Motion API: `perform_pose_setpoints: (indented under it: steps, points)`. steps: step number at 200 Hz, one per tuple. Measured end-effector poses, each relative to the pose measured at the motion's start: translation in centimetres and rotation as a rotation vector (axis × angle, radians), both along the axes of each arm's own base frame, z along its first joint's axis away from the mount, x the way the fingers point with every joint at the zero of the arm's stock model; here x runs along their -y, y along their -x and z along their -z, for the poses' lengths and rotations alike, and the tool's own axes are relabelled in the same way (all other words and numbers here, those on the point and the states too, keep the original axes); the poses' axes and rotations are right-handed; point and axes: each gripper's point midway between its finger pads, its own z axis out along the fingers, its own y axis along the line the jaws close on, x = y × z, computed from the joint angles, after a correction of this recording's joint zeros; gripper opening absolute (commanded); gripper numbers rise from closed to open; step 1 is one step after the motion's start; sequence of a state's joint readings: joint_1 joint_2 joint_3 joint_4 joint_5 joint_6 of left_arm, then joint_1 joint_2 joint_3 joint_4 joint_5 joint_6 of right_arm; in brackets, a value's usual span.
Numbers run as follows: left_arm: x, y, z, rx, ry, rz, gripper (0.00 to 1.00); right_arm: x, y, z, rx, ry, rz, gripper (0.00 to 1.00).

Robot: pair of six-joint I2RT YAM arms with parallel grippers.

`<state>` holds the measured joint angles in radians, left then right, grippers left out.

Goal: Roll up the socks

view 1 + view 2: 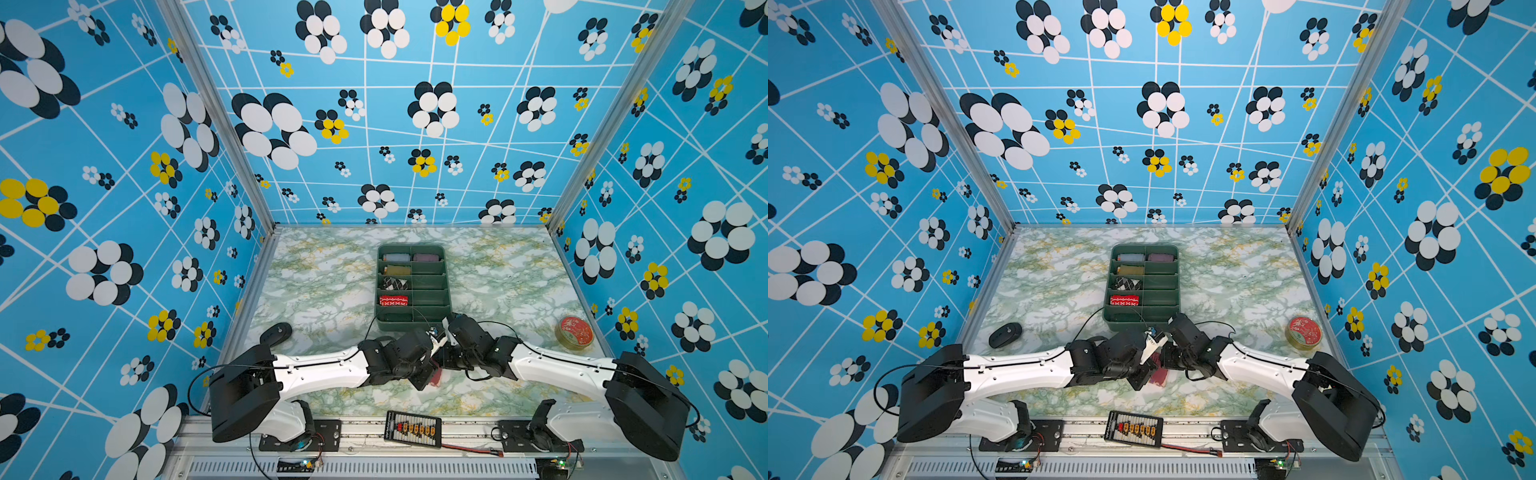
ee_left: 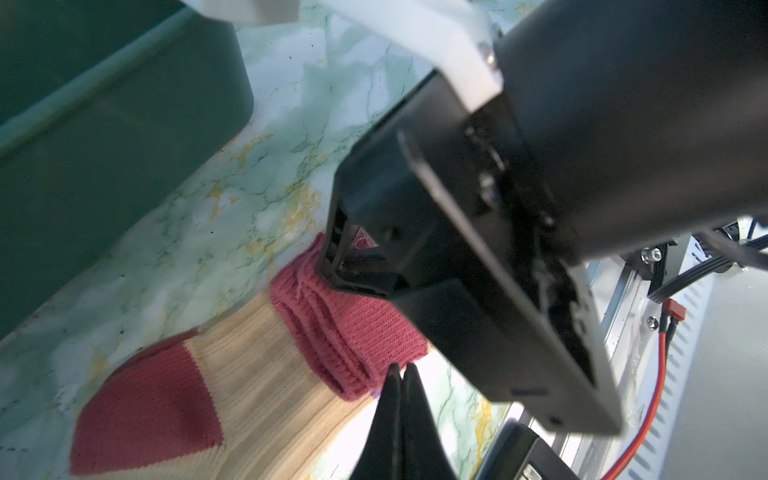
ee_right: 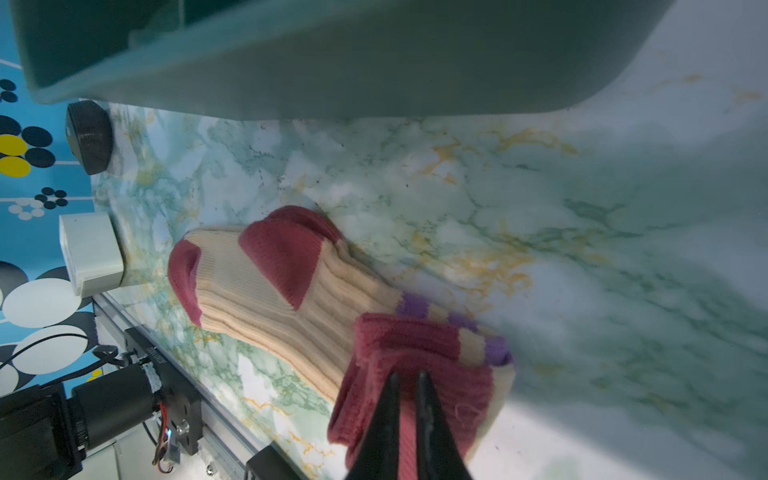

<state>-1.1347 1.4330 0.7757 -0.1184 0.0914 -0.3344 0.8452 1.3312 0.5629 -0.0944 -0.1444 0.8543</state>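
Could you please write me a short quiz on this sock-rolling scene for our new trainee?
1. True or false: the socks lie inside the tray.
2. The right gripper pinches sock cloth of which colour? A cream; B purple; C dark red.
3. On the left gripper, are the fingers together or apart?
Key: 1 false, they lie on the table, outside the tray; 2 C; 3 together.
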Motion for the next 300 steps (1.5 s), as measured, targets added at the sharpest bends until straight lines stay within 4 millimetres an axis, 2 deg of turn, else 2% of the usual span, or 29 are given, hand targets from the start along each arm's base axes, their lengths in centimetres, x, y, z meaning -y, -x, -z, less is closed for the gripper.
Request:
perform_pose_setpoints:
  steps: [56, 149, 183, 255, 300]
  points:
    - [0.1, 0.3, 1.6, -0.054, -0.022, 0.006, 0.03, 0.0, -0.1, 0.4, -0.01, 0.007, 0.005, 0.11]
    - [-0.9, -2.1, 2.9, -0.087, -0.04, -0.072, 0.03, -0.8, -0.1, 1.4, -0.043, 0.001, -0.01, 0.12]
    - [-0.9, -2.1, 3.5, -0.107, -0.046, -0.072, 0.02, -1.3, -0.3, 1.5, -0.054, -0.009, -0.017, 0.12]
    - [-0.7, -1.9, 3.5, -0.132, -0.03, -0.063, 0.02, -1.3, -0.4, 1.5, -0.066, -0.02, -0.016, 0.13]
    - [-1.4, -2.0, 5.2, -0.162, -0.069, -0.086, 0.02, -1.2, -0.4, 1.6, -0.072, -0.02, -0.014, 0.13]
